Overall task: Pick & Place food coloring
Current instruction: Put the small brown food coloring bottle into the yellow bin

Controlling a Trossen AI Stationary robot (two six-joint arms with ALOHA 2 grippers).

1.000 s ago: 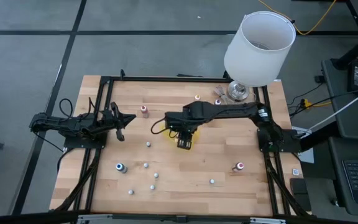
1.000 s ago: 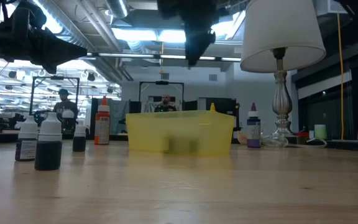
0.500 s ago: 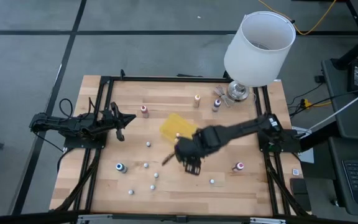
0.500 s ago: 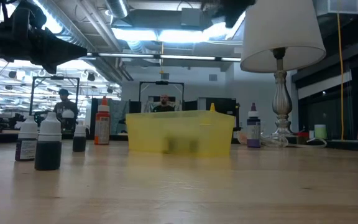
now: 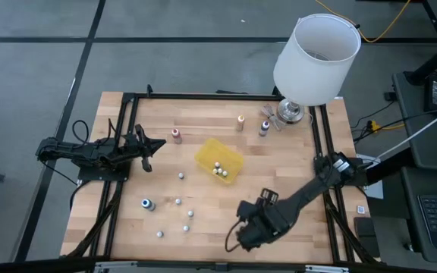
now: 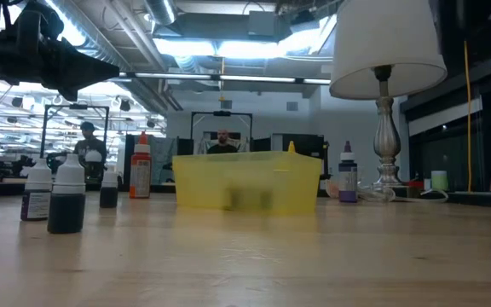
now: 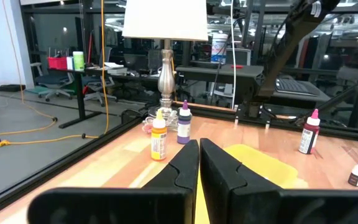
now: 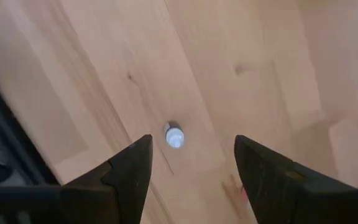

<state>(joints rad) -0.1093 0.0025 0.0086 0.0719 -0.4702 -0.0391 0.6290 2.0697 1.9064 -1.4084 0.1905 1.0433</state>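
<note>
Several tiny dropper bottles stand scattered on the table: a blue-capped one [image 5: 147,203], whitish ones [image 5: 186,227], a pink one [image 5: 176,135]. A few more lie in the yellow tray [image 5: 206,154]. My right gripper [image 5: 241,236] hovers over the table's near part, open and pointing down. In its wrist view a white-capped bottle [image 8: 174,136] stands upright on the wood between and below the fingers, untouched. My left gripper [image 5: 147,146] waits shut at the table's left side [image 7: 199,163].
A lamp with a white shade [image 5: 315,57] stands at the far right corner, with an orange bottle [image 5: 240,121] and a purple bottle [image 5: 265,127] beside it. The low view shows bottles [image 6: 66,201] left of the tray [image 6: 247,181]. People stand in the room behind.
My right gripper has swung from above the yellow tray toward the table's near edge and come lower, leaving the low view. The tray, covered by the arm before, now shows with bottles in it. The left arm has kept still.
</note>
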